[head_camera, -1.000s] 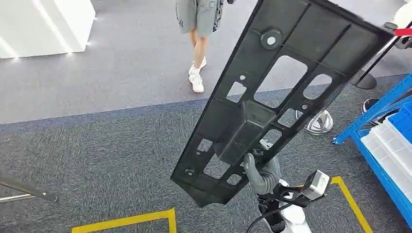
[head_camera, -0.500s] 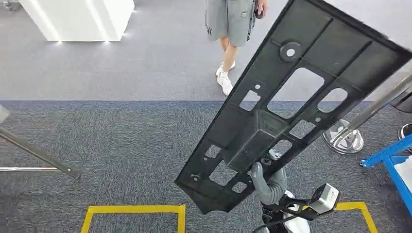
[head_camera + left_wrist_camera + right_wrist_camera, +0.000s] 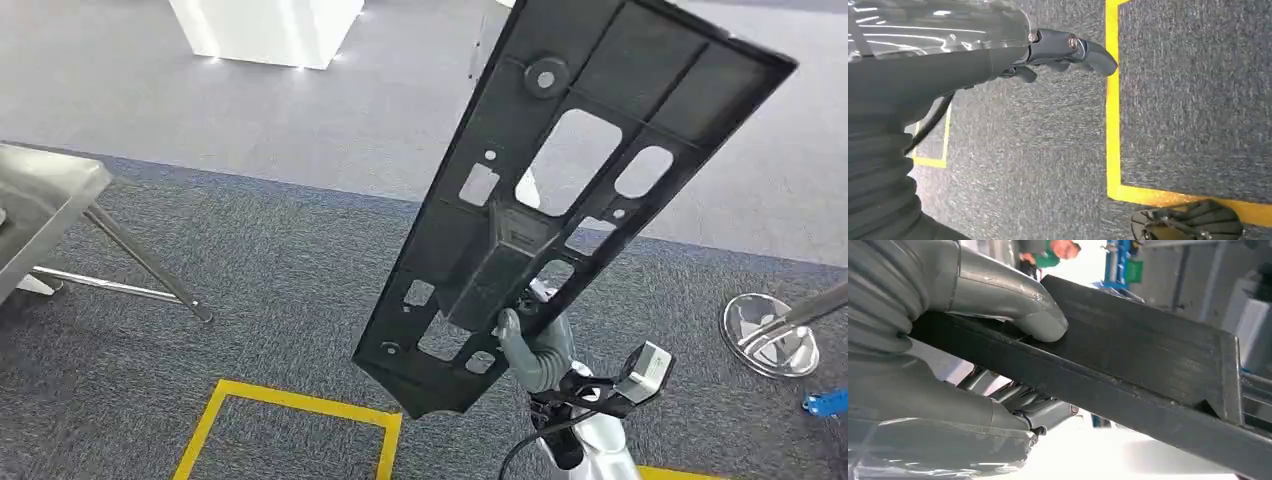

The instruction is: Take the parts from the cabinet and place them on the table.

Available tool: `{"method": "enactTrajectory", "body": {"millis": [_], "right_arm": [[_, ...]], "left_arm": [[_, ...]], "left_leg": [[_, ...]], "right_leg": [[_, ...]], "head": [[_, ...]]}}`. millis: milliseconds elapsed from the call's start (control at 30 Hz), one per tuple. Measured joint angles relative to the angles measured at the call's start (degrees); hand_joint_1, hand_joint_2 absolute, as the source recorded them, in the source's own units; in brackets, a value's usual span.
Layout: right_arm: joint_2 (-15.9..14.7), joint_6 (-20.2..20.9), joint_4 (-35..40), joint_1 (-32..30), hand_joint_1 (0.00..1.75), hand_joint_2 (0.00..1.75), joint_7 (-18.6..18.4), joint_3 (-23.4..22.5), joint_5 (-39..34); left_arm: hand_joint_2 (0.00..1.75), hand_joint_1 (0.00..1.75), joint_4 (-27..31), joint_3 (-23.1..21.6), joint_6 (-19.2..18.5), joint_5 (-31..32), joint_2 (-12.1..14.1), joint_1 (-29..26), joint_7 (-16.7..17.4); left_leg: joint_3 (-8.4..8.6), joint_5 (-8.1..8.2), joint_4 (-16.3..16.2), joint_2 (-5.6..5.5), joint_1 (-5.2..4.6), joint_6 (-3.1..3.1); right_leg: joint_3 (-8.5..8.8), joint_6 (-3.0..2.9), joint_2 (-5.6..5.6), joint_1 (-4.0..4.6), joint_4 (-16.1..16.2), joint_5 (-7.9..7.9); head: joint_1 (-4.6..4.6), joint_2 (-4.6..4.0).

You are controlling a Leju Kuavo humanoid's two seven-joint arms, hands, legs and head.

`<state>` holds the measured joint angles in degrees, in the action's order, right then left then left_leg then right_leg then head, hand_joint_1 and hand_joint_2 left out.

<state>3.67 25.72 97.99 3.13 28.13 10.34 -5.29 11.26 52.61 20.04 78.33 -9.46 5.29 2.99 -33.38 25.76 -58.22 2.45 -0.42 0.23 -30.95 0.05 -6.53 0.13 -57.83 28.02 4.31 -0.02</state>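
Observation:
A long black plastic panel [image 3: 600,70] with several cut-outs stands tilted in the head view, rising from low centre up to the right. My right hand [image 3: 535,350] grips it near its lower end. In the right wrist view the thumb [image 3: 1018,310] presses on one face of the panel [image 3: 1148,355] and the darker fingers [image 3: 1023,400] wrap the other side. My left hand [image 3: 1063,50] hangs over the carpet, holding nothing, fingers loosely extended.
A metal table's corner [image 3: 40,200] with slanted legs comes in at the left. Yellow floor tape [image 3: 300,405] marks a square on the grey carpet. A white block [image 3: 265,25] stands far back. A chrome stanchion base [image 3: 770,335] sits at the right.
The whole picture has shifted: the camera has turned, bringing the metal table in at the left, while the person is now mostly hidden behind the panel and the blue rack slid almost out. The panel stays in my right hand.

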Motion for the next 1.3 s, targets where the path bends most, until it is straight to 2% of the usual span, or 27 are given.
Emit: {"method": "enactTrajectory", "body": {"millis": [67,100,133,167,233,267,333,400,433,467,567,600,633,667,733,767,800,833,900,933,967,1100,1133,1167,1200,1267,1300], "right_arm": [[0.0,0.4,0.0,0.1,1.75,1.75,-0.5,0.5,-0.6],[0.0,0.4,0.0,0.3,1.75,1.75,-0.5,0.7,-1.0],[0.1,0.4,-0.2,0.4,1.75,1.75,-0.4,0.8,-1.1],[0.1,0.3,-0.2,0.4,1.75,1.75,0.0,0.9,-1.1],[0.0,0.3,-0.6,0.4,1.75,1.75,0.1,0.9,-1.1],[0.0,0.5,-0.9,0.6,1.75,1.75,0.0,1.0,-1.1],[0.0,0.8,-1.4,1.4,1.75,1.75,-0.2,1.2,-1.2],[0.0,1.3,-2.1,2.7,1.75,1.75,-0.5,1.2,-1.6],[0.0,1.6,-2.5,3.3,1.75,1.75,-0.4,1.2,-1.7],[0.0,1.7,-2.8,3.6,1.75,1.75,-0.1,1.3,-1.9],[0.0,1.8,-3.5,3.9,1.75,1.75,0.7,1.3,-2.3],[0.0,1.8,-3.7,3.9,1.75,1.75,1.0,1.3,-2.3],[0.1,1.5,-3.7,3.9,1.75,1.75,1.0,1.4,-2.3],[0.1,1.4,-3.6,3.7,1.75,1.75,1.0,1.4,-2.2],[0.1,0.5,-3.4,2.4,1.75,1.75,1.0,1.2,-1.6],[0.1,0.0,-3.0,1.4,1.75,1.75,0.9,1.2,-1.1],[0.1,-0.2,-2.7,0.6,1.75,1.75,0.9,1.2,-0.7],[0.1,-0.6,-2.3,-0.1,1.75,1.75,1.0,1.2,-0.5],[0.2,-1.5,-1.6,-1.2,1.75,1.75,1.2,1.2,-0.1],[0.2,-1.8,-1.2,-1.8,1.75,1.75,1.5,1.1,0.0],[0.3,-1.8,-1.1,-2.4,1.75,1.75,1.7,1.0,0.0],[0.5,-2.3,-0.6,-4.2,1.75,1.75,2.1,0.6,0.5],[0.5,-2.7,-0.2,-4.4,1.75,1.75,2.3,0.5,1.1],[0.5,-2.9,0.3,-4.7,1.75,1.75,2.5,0.4,1.6],[0.5,-3.1,0.9,-5.2,1.75,1.75,2.8,0.1,2.1],[0.4,-3.1,1.4,-6.3,1.75,1.75,2.8,-0.6,2.3],[0.4,-3.1,1.4,-6.6,1.75,1.75,2.8,-0.8,2.3]], "left_arm": [[1.75,0.0,0.0,0.2,0.5,-0.5,-0.1,-0.3,0.1],[1.75,0.0,0.0,0.3,0.7,-1.1,-0.1,-0.3,-0.6],[1.75,0.0,0.0,0.5,1.0,-1.2,-0.1,-0.3,-1.4],[1.75,0.0,0.0,0.5,1.4,-0.9,-0.1,0.0,-2.0],[1.75,0.0,0.0,0.5,1.9,-0.5,0.0,0.4,-2.0],[1.75,0.0,0.0,0.5,2.2,-0.6,0.0,0.5,-1.3],[1.75,0.0,0.0,0.8,2.4,-1.9,0.3,0.5,-0.6],[1.75,0.0,0.0,2.3,2.4,-4.4,0.3,0.5,-0.6],[1.75,0.0,0.0,2.7,2.4,-4.2,0.3,0.4,-0.7],[1.75,0.0,0.0,2.9,2.5,-3.5,0.4,0.5,-0.7],[1.75,0.0,0.0,2.9,2.4,-2.0,0.3,-0.1,0.0],[1.75,0.0,0.0,2.9,2.2,-1.9,0.3,-0.3,0.6],[1.75,0.0,0.0,2.9,2.1,-1.8,0.1,-0.4,1.2],[1.75,0.0,0.0,3.0,1.9,-1.6,0.0,-0.4,1.5],[1.75,0.0,0.0,2.9,1.6,-0.9,-0.2,-0.2,1.9],[1.75,0.0,0.0,2.9,1.6,-0.3,-0.4,-0.3,1.9],[1.75,0.0,0.0,2.9,1.6,0.0,-0.5,-0.5,1.9],[1.75,0.0,0.0,2.8,1.6,0.3,-0.5,-0.7,1.9],[1.75,0.0,0.0,2.8,1.6,0.5,-0.5,-0.8,2.2],[1.75,0.0,0.0,2.8,1.4,0.5,-0.5,-0.8,2.5],[1.75,0.0,0.0,2.8,1.1,0.5,-0.5,-0.7,2.9],[1.75,0.0,0.0,2.4,-0.1,2.0,-0.3,-1.2,5.1],[1.75,0.0,0.0,2.2,-0.1,1.9,-0.3,-1.3,5.3],[1.75,0.0,0.0,2.1,0.0,1.5,-0.3,-1.3,5.3],[1.75,0.0,0.0,2.1,0.3,1.3,-0.3,-1.2,5.1],[1.75,0.0,0.0,2.0,0.7,1.1,-0.3,-1.2,3.5],[1.75,0.0,0.0,1.9,1.2,1.0,-0.3,-1.2,2.6]], "left_leg": [[-0.26,-0.18,0.3,-0.99,0.0,0.5],[0.35,-0.69,1.0,-1.45,0.82,0.8],[0.38,-0.89,1.3,-1.96,0.75,1.09],[0.2,-1.0,1.3,-2.38,0.73,1.28],[-0.03,-1.06,1.2,-3.8,0.69,1.34],[-0.09,-1.08,1.1,-4.49,0.69,1.33],[-0.04,-1.08,0.9,-5.96,0.74,1.26],[-0.06,-0.84,0.3,-7.52,0.86,0.85],[-0.37,-0.71,0.0,-8.06,0.88,0.54],[-0.9,-0.66,-0.7,-8.75,0.68,0.16],[-1.46,-1.36,0.0,-10.6,1.17,-1.12],[-1.79,-1.15,-0.3,-10.45,1.2,-1.31],[-2.17,-0.24,-1.5,-6.68,0.82,-1.44],[-3.63,1.72,-4.7,-4.53,0.8,-1.69],[-8.11,6.13,-14.2,-3.17,1.08,-2.0],[-9.87,7.26,-18.0,-3.03,1.09,-2.07],[-10.11,6.87,-18.6,-2.95,1.09,-2.02],[-8.9,5.22,-16.3,-2.83,1.08,-1.88],[-3.47,0.64,-6.5,-1.83,0.86,-1.15],[-0.71,-0.28,-1.2,0.84,0.33,-0.47],[-0.17,0.4,-0.4,2.46,-0.5,0.15],[-0.05,-0.19,0.5,-0.44,-0.25,1.0],[0.31,-0.59,1.0,-1.0,0.07,1.03],[0.36,-0.79,1.2,-1.36,0.16,1.41],[0.2,-0.89,1.2,-2.08,0.18,1.6],[0.07,-0.92,1.1,-3.65,0.16,1.66],[0.02,-0.93,1.0,-4.45,0.18,1.65]], "right_leg": [[0.25,0.41,-0.85,0.09,0.2,-0.04],[0.19,0.85,-0.23,-0.01,-0.1,0.54],[-0.47,1.13,3.15,-0.29,-1.9,1.92],[-2.41,1.2,5.09,-0.45,-5.7,4.26],[-7.09,1.37,6.17,-0.54,-15.3,8.25],[-8.6,1.43,6.22,-0.55,-18.2,8.61],[-7.55,1.53,6.3,-0.8,-15.3,5.2],[-2.61,1.59,7.73,-1.4,-4.6,-0.61],[-1.25,1.64,10.91,-1.8,-2.0,-0.08],[-1.26,1.51,11.4,-1.68,-0.9,-0.05],[-1.35,0.51,9.56,-1.04,-1.2,-0.24],[-1.18,-0.08,8.75,-1.57,-0.6,-0.58],[-0.98,-0.47,8.07,-1.39,-0.4,-0.66],[-0.97,-0.88,7.35,-1.22,-0.4,-0.61],[-0.98,-1.17,5.52,-0.77,-0.4,-0.44],[-0.99,-1.28,4.55,-0.62,-0.4,-0.35],[-0.96,-1.32,3.77,-0.51,-0.5,-0.29],[-0.92,-1.31,3.06,-0.39,-0.5,-0.19],[-0.58,-1.22,1.88,-0.19,-0.5,0.06],[-0.3,-1.06,1.31,-0.15,-0.4,0.23],[-0.33,-0.71,0.83,0.35,-0.6,0.44],[0.27,0.37,-1.28,0.35,-0.2,0.73],[0.24,0.66,0.86,-0.16,-1.1,1.48],[-0.96,0.77,3.7,-0.23,-3.5,3.25],[-3.18,0.92,5.48,-0.39,-8.2,5.83],[-7.51,1.16,6.28,-0.52,-16.9,9.08],[-8.48,1.22,6.28,-0.56,-18.3,8.76]], "head": [[0.0,0.0],[0.02,0.0],[0.0,0.0],[0.0,0.0],[0.0,0.0],[0.0,0.0],[0.0,0.0],[0.0,0.0],[-0.02,0.0],[0.0,0.0],[0.0,0.0],[0.0,0.0],[0.02,0.0],[0.0,0.0],[0.0,0.0],[0.0,0.0],[0.0,0.0],[0.02,0.0],[0.02,0.0],[0.0,0.0],[0.0,0.0],[0.02,0.0],[0.0,0.0],[0.0,0.0],[-0.02,0.0],[-0.02,0.0],[0.0,0.0]]}}
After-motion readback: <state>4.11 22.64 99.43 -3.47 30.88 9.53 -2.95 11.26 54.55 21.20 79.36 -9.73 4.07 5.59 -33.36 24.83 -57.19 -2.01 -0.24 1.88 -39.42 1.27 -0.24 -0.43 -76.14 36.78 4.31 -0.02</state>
